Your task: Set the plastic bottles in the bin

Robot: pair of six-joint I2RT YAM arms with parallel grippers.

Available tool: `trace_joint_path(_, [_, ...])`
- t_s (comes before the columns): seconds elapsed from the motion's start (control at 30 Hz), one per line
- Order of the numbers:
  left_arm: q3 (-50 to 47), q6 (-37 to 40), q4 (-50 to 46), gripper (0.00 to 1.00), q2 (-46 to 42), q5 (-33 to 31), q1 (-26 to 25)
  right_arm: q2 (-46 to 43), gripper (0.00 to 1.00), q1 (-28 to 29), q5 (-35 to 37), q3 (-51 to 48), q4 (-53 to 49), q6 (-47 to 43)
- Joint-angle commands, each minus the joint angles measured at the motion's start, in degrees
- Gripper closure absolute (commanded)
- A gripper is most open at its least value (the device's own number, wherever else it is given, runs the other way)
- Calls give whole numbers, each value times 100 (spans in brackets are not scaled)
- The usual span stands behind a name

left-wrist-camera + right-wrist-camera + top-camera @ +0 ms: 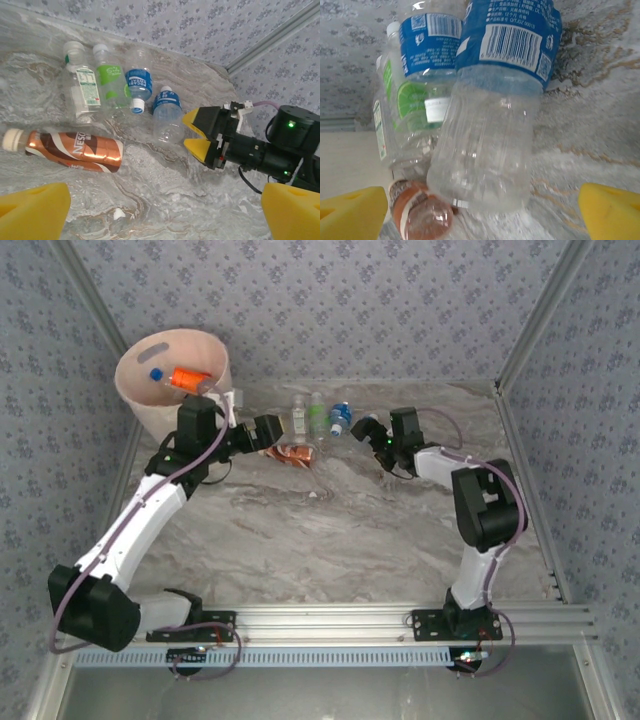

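Marble table; right hand spread, just beside blue-label bottle.

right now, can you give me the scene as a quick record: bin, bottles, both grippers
bin: pale pink, upright, far left corner
in bin: orange-label bottle with blue cap
on table: brown bottle, white-label bottle, green-label bottle, far blue-label bottle, near blue-label bottle, all lying down
left gripper: open, by the brown bottle, holding nothing
right gripper: open, facing the near blue-label bottle, not gripping it
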Motion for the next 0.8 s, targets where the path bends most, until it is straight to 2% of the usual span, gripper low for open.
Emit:
trace_joint_path(0.0, [-40, 197, -132, 2, -247, -281, -5, 400, 0, 75, 89, 268, 191, 524])
trace_joint_path(0.27, [-140, 261, -199, 2, -296, -460, 1, 1018, 10, 111, 199, 469, 959, 832])
trace_joint_path(0.43, [-113, 279, -191, 2, -217, -462, 2, 1323, 23, 91, 120, 368, 1953, 1139])
trace_joint_path(0.57, [-101, 270, -182, 2, -142, -462, 4, 1342, 35, 67, 89, 110, 2317, 1190])
trace_joint_path(0.77, [-104, 166, -41, 2, -27, -350, 1, 1100, 44, 13, 18, -257, 2721, 1194])
